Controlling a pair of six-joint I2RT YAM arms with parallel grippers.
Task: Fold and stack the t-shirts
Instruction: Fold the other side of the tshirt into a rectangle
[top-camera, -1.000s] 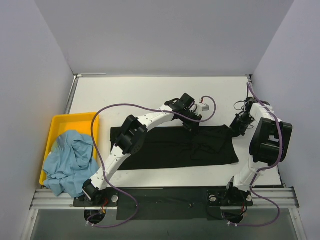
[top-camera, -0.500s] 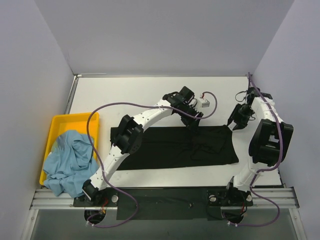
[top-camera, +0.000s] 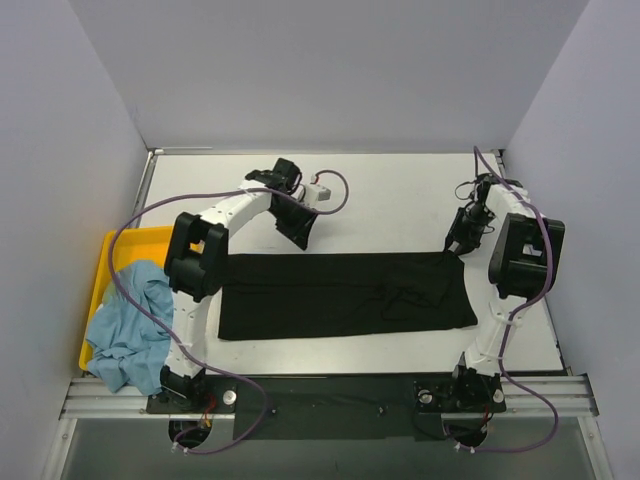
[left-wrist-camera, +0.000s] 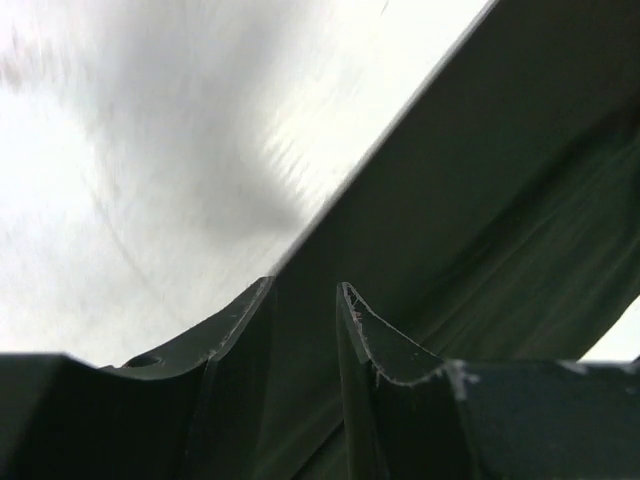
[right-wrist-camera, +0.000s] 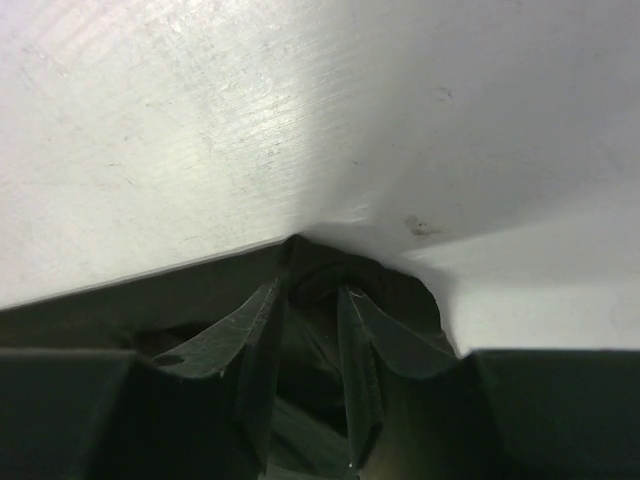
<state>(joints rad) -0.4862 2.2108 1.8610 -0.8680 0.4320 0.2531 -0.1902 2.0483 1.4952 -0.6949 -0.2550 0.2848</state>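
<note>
**Two arms over a part-folded shirt.** The soft, solid black cloth t-shirt (top-camera: 330, 295) lies flat in the middle of the white table (top-camera: 400, 195) as a long narrow band. The crumpled light blue cloth t-shirt (top-camera: 135, 330) sits well apart in the yellow plastic tray (top-camera: 118, 250) at the left edge, spilling over its near rim.

We read the black band's long axis as running left to right, parallel to the line of the arms' bases. Its left end is cut square, its right end flares slightly toward the near side, and creases gather right of centre. We cannot tell which end carries the collar.

The left gripper (left-wrist-camera: 305, 284) hangs over bare table just beyond the band's far edge, left of centre, its jaws parted with nothing between them. The right gripper (right-wrist-camera: 312, 288) stands at the band's far right corner with its jaws likewise apart. The corner's cloth lies at the tips but is not pinched, as far as we can see.

We judge the step in hand to be the taking of new holds for the next fold, across the long axis. To do it well, we would set each claw on a corner of one end, pinch every layer together, lift both corners evenly so the edge stays taut, and lay that end squarely on the other with edges aligned
</note>
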